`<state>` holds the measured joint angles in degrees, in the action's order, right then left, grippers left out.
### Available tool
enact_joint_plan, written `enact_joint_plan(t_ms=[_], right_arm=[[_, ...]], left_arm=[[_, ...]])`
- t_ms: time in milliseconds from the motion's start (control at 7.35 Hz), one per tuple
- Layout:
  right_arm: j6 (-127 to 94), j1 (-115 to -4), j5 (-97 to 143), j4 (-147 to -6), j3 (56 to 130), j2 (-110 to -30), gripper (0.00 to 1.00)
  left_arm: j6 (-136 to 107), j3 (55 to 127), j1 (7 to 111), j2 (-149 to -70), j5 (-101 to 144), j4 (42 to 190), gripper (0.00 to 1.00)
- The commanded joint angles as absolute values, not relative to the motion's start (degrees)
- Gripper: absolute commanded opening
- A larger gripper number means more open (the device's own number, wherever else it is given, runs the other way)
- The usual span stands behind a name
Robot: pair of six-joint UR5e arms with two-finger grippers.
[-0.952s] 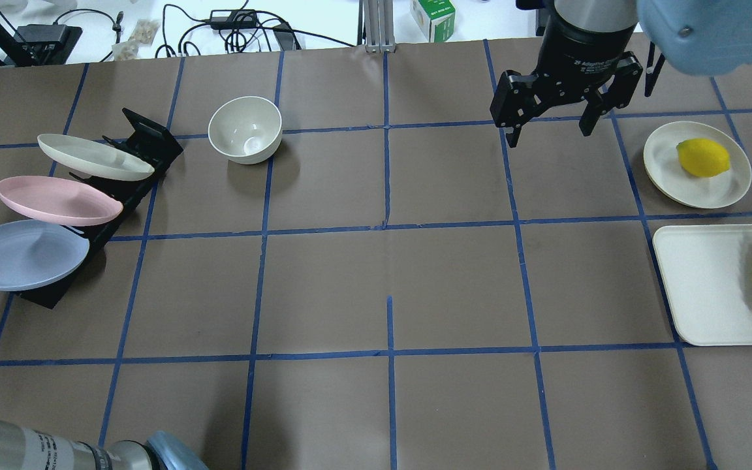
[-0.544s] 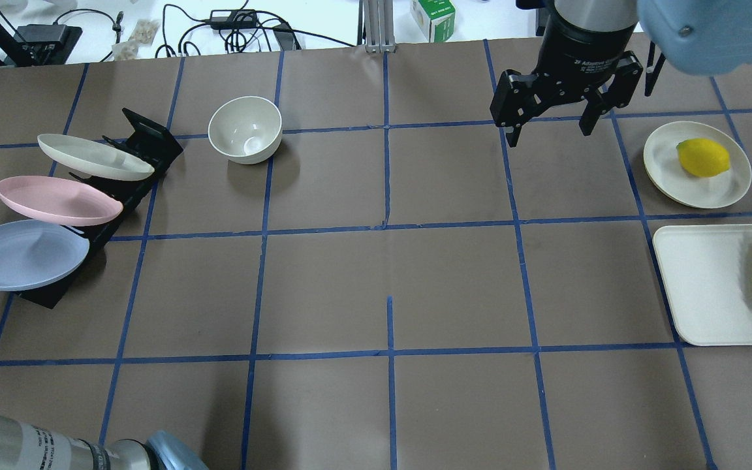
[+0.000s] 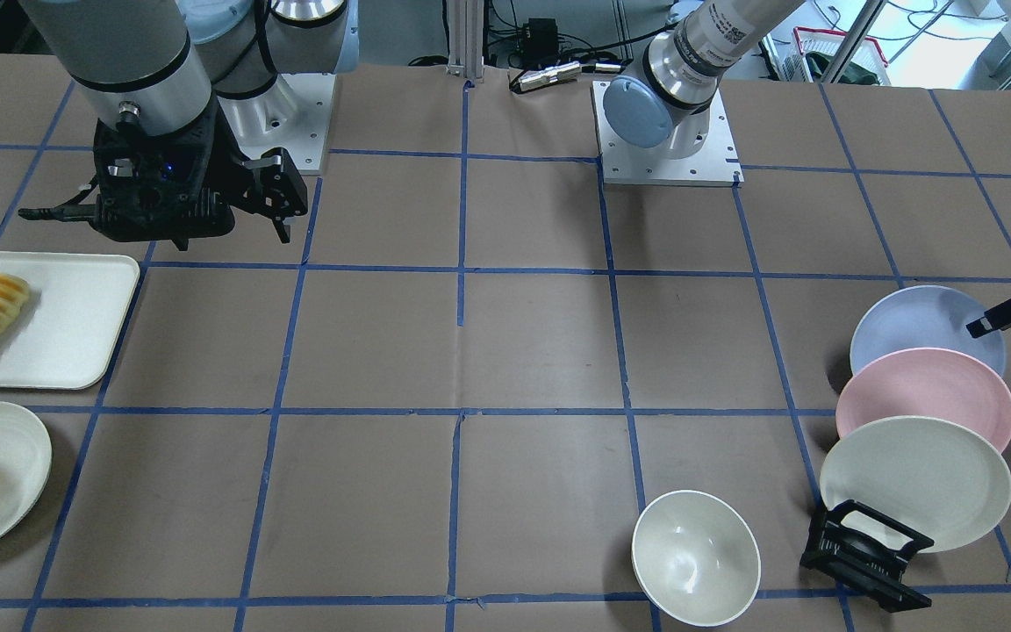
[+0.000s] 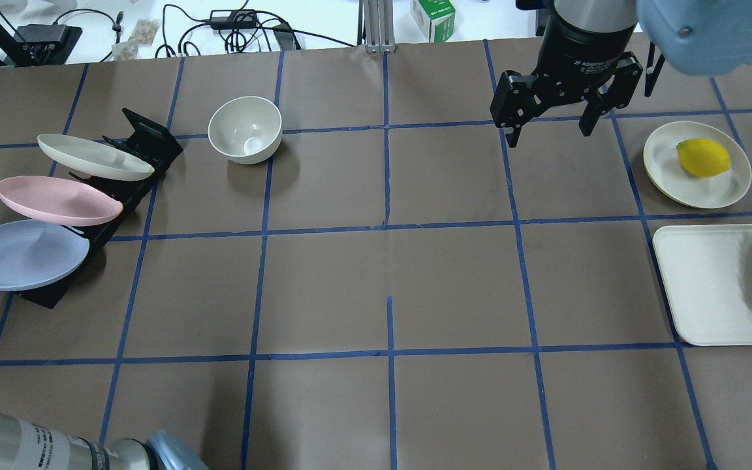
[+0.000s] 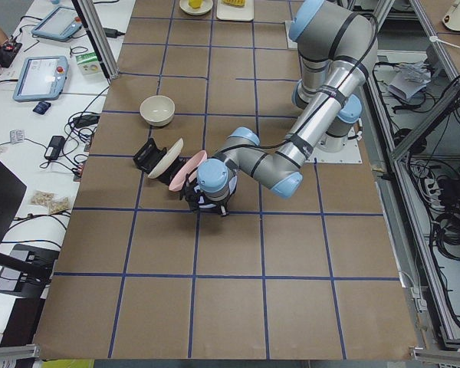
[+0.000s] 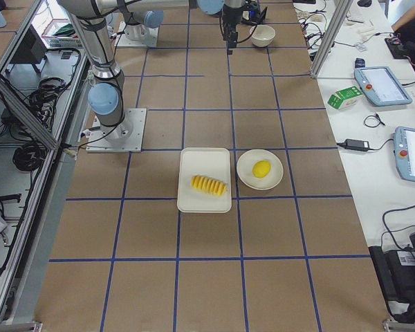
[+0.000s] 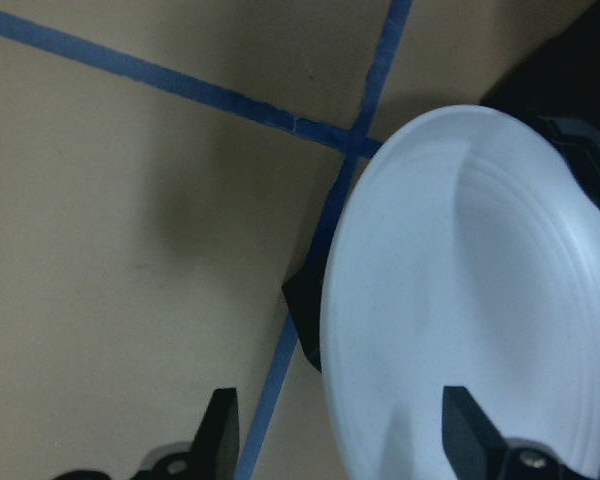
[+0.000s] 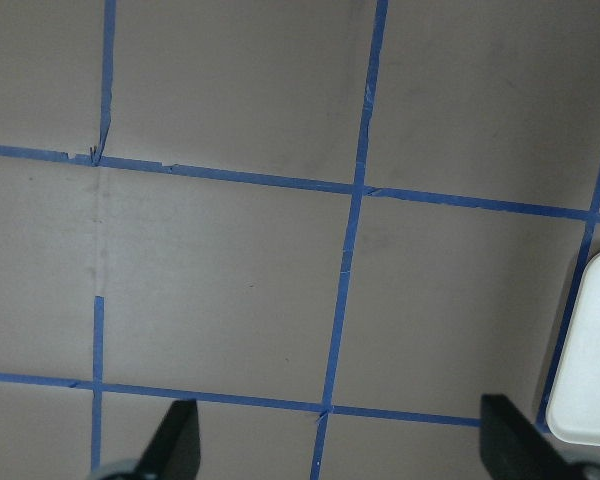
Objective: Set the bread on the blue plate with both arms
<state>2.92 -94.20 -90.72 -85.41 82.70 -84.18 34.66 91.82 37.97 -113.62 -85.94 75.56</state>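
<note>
Across brown tabletop [image 4: 324, 287], blue tape grid [image 4: 390, 353]; cables [image 4: 232, 29] beyond.

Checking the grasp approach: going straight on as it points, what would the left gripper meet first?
Probably the blue plate: its rim lies between the open jaws of the left gripper in the wrist view, though depth is unclear.

Two fixed cameras look steeply down on the brown blue-taped table [image 4: 324, 294] from opposite long sides, facing each other; two distant ones look along it from either end; both wrist cameras sit close above it, the left sharing the round pale lavender-blue plate [image 7: 460, 300] with the overhead.
</note>
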Motion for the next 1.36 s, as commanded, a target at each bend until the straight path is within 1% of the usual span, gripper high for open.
enact_joint_plan(t_ms=[0,136,680,952,1224], right_arm=[[3.68,-93.61,-90.79,-85.34,82.97,-84.29,1.00],[4.21,-92.65,-90.79,-85.43,83.66,-84.37,1.00],[9.83,-89.22,-90.88,-85.34,84.29,-84.46,1.00],[15.44,-84.14,-90.88,-85.43,86.03,-84.55,1.00],[24.56,-75.11,-91.14,-87.26,90.67,-85.08,1.00]], left_arm=[[34.80,91.32,37.97,-113.64,-85.87,76.20,0.03],[34.80,91.23,37.97,-113.56,-86.04,76.38,0.00],[34.89,90.09,39.37,-111.37,-90.17,77.60,0.00],[34.81,87.38,39.55,-108.65,-91.40,85.47,0.00],[34.72,84.74,39.55,-105.48,-93.78,94.97,0.00]])
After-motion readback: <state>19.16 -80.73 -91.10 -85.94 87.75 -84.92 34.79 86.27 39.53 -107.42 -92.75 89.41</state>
